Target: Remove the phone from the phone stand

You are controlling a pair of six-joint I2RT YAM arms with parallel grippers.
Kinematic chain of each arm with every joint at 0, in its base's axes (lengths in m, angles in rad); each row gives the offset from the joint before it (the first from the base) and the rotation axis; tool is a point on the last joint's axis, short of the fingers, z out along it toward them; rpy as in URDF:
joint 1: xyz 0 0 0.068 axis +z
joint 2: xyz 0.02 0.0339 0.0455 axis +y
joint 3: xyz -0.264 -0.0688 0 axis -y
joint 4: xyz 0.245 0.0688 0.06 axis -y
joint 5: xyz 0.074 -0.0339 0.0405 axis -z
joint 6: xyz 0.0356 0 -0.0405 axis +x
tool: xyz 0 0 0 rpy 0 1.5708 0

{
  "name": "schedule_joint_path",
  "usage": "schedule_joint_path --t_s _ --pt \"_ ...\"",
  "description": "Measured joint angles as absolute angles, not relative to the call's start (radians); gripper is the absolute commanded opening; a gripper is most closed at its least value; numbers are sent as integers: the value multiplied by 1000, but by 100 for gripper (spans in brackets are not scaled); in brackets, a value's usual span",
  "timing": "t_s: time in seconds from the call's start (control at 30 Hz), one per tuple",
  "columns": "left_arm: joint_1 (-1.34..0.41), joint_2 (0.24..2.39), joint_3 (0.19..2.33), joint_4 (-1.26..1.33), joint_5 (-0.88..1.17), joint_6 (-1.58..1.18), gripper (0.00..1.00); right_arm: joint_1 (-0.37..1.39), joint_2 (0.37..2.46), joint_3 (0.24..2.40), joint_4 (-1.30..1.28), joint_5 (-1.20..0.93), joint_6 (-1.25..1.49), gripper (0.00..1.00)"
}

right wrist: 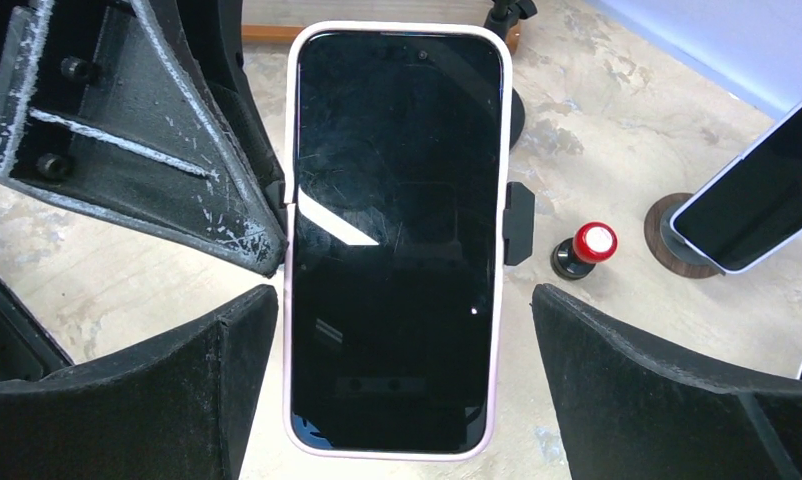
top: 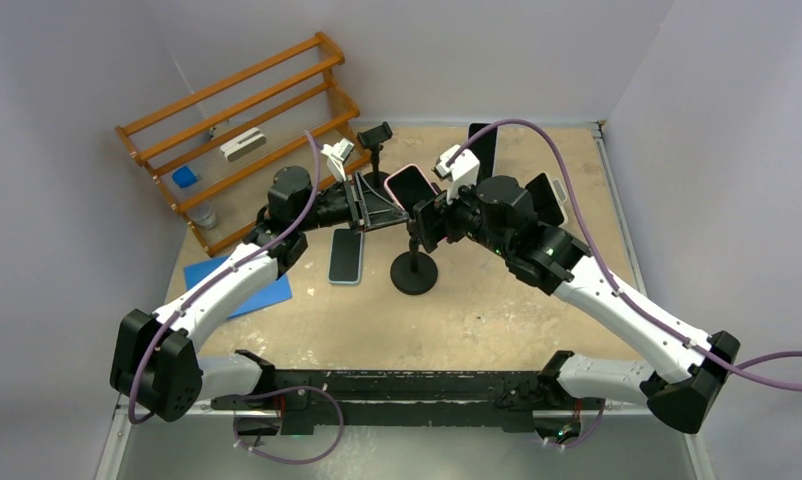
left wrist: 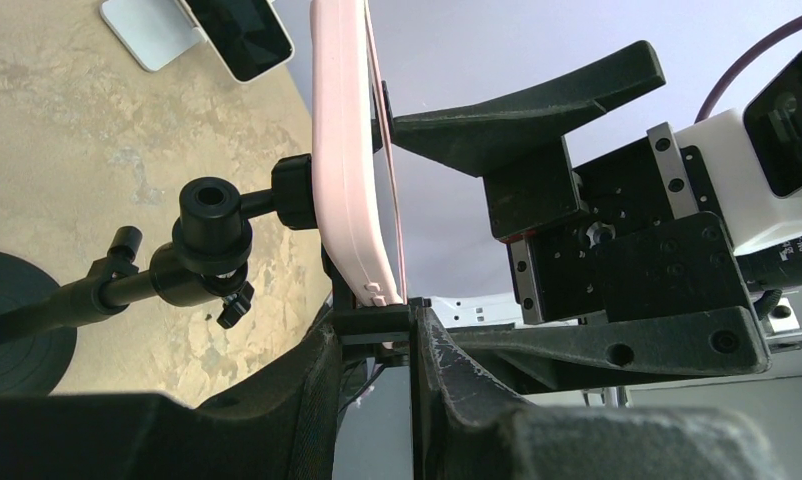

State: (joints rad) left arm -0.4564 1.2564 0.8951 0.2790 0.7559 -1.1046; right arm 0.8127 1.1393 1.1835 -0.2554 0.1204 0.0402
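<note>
Left gripper: we are finding the left gripper [left wrist: 375, 322] pinching with its jaws nearly together on the long edge of the phone [right wrist: 397, 240] that is facing the left arm, right where the stand's side clamp is sitting.
Right gripper: we are finding the right gripper [right wrist: 402, 300] standing wide apart in front of the screen. One finger is flanking each long edge, a gap is showing on both sides, and it is grasping nothing.
Phone: it is wearing a pink case and showing a dark screen. We are seeing it sitting upright in the clamp of the phone stand [top: 414, 272], raised above the table [top: 497, 320].
Phone stand: its black pole is rising from a round base that is resting on the table between the two arms.
Near surroundings: a second phone [top: 346, 256] is lying flat just beside the base, and a blue sheet [top: 262, 290] is lying under the left arm.
Far surroundings: a wooden rack [top: 247, 110] is leaning at the back left corner. In the right wrist view we are also seeing a red-capped item [right wrist: 589, 245] standing beside a propped phone [right wrist: 752, 200].
</note>
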Motion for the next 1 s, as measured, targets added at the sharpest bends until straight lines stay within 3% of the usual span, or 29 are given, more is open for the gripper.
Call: schedule_joint_path --t_s 0.67,0.83,1.0 --pt "-456 1257 898 274 758 -1104 0 821 1192 1184 -253 141 41 79" --pt "-456 1257 898 273 759 -1104 0 823 1192 1184 -253 146 41 90" --pt "-453 1257 898 272 763 -1104 0 823 1192 1184 -252 163 39 93"
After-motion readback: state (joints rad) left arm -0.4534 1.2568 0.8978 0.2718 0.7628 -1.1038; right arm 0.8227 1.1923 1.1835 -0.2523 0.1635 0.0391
